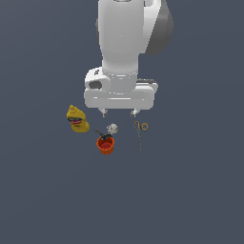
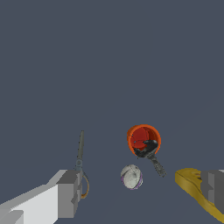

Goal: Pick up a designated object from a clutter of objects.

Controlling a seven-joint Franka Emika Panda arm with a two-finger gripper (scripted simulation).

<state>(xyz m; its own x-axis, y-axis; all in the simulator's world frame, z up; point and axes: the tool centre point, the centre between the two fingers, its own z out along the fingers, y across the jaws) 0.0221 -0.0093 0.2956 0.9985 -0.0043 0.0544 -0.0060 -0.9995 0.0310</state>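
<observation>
The designated object, a small pair of scissors with two orange ring handles and thin grey blades, lies flat on the floor at the exterior view's right of the clutter. In the wrist view the scissors show their blade, with the handles partly hidden behind one finger. My gripper hangs open above the floor, behind the objects and clear of them all. The wrist view shows my gripper with its jaws wide apart and nothing held between them.
A yellow bottle-like item lies at the exterior view's left. An orange cup sits in the middle with a dark piece across its rim. A small whitish ball rests just behind the cup. The floor is plain dark grey.
</observation>
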